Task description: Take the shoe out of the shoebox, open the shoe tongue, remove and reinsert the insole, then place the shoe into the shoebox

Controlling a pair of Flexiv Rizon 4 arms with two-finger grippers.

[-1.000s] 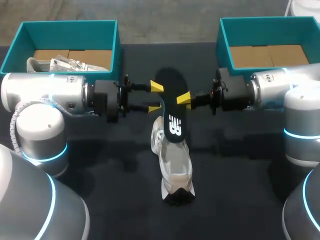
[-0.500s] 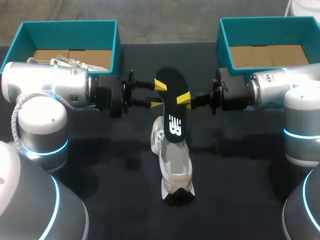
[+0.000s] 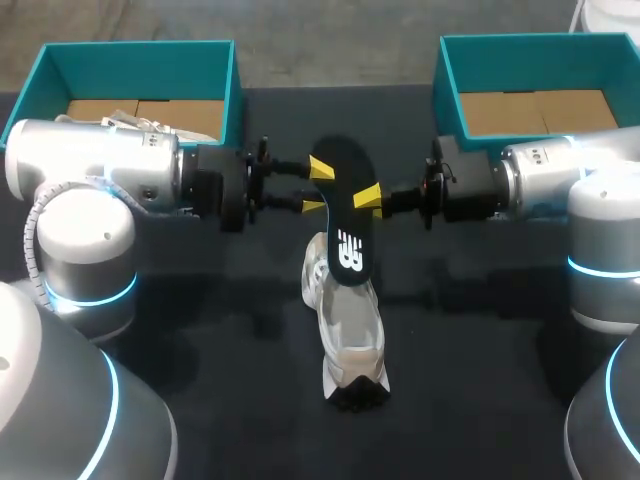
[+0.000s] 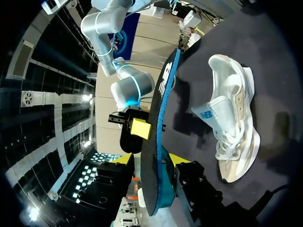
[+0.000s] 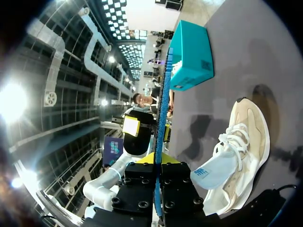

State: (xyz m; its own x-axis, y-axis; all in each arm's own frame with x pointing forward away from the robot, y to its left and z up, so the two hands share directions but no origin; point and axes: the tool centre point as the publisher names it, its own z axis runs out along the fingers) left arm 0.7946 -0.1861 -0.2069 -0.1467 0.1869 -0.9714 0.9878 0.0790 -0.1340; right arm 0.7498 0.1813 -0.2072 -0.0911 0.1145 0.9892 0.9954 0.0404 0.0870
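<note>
A black insole (image 3: 345,235) with a white logo hangs tilted in the air above the table's middle. My right gripper (image 3: 362,198) is shut on its right edge. In the right wrist view the insole (image 5: 163,94) runs edge-on out of that gripper (image 5: 158,163). My left gripper (image 3: 316,188) is open and straddles the left edge. In the left wrist view the insole (image 4: 158,109) passes between its fingers (image 4: 150,159): one tip lies against the blue rim, the other stands slightly apart. A white and beige shoe (image 3: 345,320) lies on the black table under the insole, heel toward me.
A teal shoebox (image 3: 140,50) at the back left holds a second light shoe (image 3: 120,128). Another teal shoebox (image 3: 540,45) at the back right shows only its cardboard floor. Both arms lie level across the table's far half.
My left arm has slid a little toward the insole and its fingers have narrowed around the insole's edge. The right arm, the insole and the shoe have stayed put.
</note>
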